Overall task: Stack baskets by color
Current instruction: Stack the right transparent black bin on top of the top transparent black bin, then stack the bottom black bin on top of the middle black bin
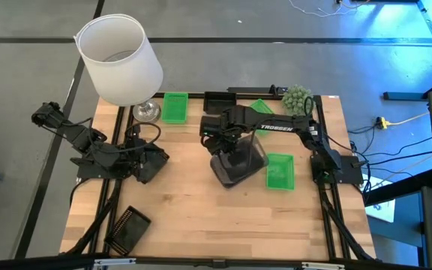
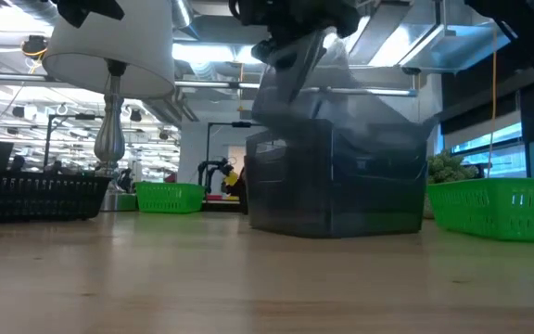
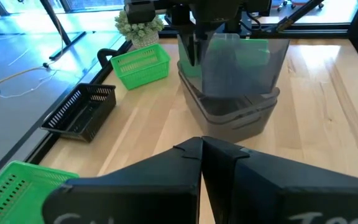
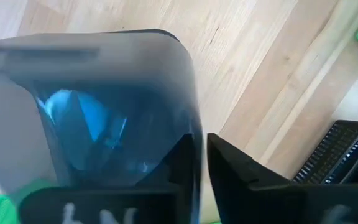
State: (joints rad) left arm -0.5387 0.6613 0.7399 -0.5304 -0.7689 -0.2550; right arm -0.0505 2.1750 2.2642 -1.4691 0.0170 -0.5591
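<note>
Two smoky grey baskets are at the table's middle. One grey basket (image 3: 235, 118) stands flat on the wood. The other grey basket (image 3: 244, 65) tips steeply above it, and my right gripper (image 3: 194, 46) is shut on its raised side, also seen in the right wrist view (image 4: 202, 168). Green baskets lie right of the grey pair (image 1: 280, 171) and at the far edge (image 1: 175, 107) (image 1: 259, 107). Black baskets sit at the far edge (image 1: 220, 100) and the near left corner (image 1: 126, 225). My left gripper (image 1: 152, 161) hangs shut over the table's left side, holding nothing. My right gripper pinches the tipped grey basket's side wall (image 4: 188, 118) between its two fingers, near a rounded corner. The fingers come from above, pointing down. The basket hangs tilted, its lower end (image 3: 253, 99) resting in the grey basket beneath it.
A white lampshade (image 1: 118, 60) on a silver lamp foot (image 1: 146, 112) stands at the far left. A round green plant ball (image 1: 297, 97) sits at the far right corner. Bare wood lies along the near edge (image 1: 223, 225).
</note>
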